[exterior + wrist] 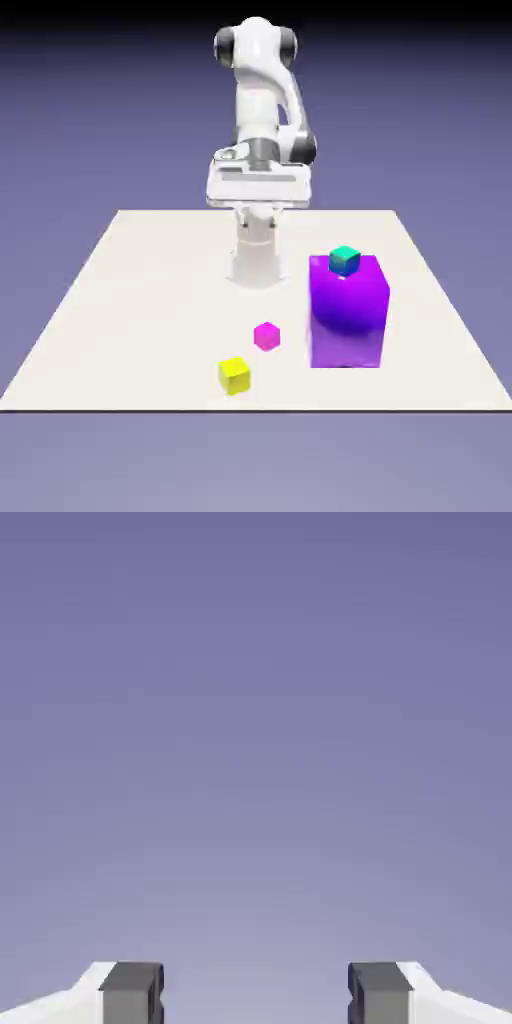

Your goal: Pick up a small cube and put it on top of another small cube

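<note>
Pink cube (266, 336) sat on the table (120, 300), towards the front, clear of everything. Looked small, rigid and probably light, with flat smooth faces; judged best taken across two opposite side faces, fingers low enough not to slip off the top edge. Seemed turned a little off square to the table edge, though too small in the exterior view to be sure. Lay near a yellow cube (235, 375), just forward and to the exterior view's left, apart from it. Stood beside a big purple block (348, 312) on the exterior view's right, with a gap between. Found the teal cube (344, 261) perched on top of that block, near its back edge, so placing would likely call for a lift well above the block and a gentle, centred set-down on a small green top. Hung the gripper (255, 997) high at the far side, well apart from all cubes, jaws spread wide and holding nothing; showed only plain backdrop between the fingertips (131, 992) in the hand view. Judged the pick as not yet begun.
</note>
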Tool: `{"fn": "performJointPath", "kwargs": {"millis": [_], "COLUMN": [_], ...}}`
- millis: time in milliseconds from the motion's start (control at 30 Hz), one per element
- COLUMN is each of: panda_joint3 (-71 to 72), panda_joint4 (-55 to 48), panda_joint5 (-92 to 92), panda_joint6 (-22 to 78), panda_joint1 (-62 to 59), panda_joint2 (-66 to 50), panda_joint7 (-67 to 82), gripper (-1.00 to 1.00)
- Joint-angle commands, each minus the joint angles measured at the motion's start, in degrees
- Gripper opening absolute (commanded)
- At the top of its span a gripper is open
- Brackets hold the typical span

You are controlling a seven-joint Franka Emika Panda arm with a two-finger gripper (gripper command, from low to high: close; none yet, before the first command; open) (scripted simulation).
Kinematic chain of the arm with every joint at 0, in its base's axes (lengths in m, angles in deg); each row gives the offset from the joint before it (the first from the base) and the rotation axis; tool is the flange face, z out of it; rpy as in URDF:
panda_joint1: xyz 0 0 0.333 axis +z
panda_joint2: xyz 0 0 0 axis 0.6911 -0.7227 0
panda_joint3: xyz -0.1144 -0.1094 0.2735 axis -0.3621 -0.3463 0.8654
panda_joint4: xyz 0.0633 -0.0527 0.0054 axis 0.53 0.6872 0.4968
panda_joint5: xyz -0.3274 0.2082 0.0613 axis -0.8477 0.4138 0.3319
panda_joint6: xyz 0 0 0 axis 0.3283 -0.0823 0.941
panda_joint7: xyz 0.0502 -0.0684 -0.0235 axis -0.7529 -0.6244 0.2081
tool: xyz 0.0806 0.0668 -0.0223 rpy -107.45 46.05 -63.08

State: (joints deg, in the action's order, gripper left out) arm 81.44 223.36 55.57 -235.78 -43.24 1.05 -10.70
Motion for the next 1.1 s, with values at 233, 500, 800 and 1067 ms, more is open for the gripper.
{"fn": "performJointPath", "kwargs": {"millis": [233, 500, 800, 1067], "panda_joint3": [-16.61, -33.22, -51.91, -66.55], "panda_joint4": [3.25, 6.50, 10.15, 14.24], "panda_joint5": [0.75, 1.50, 2.35, 1.71], "panda_joint6": [-1.18, -2.36, -3.68, -6.84], "panda_joint1": [16.41, 32.83, 51.30, 66.69], "panda_joint2": [-6.12, -12.23, -19.11, -24.06], "panda_joint7": [10.22, 20.45, 31.95, 41.38], "gripper": [0.00, 0.00, 0.00, 0.00]}}
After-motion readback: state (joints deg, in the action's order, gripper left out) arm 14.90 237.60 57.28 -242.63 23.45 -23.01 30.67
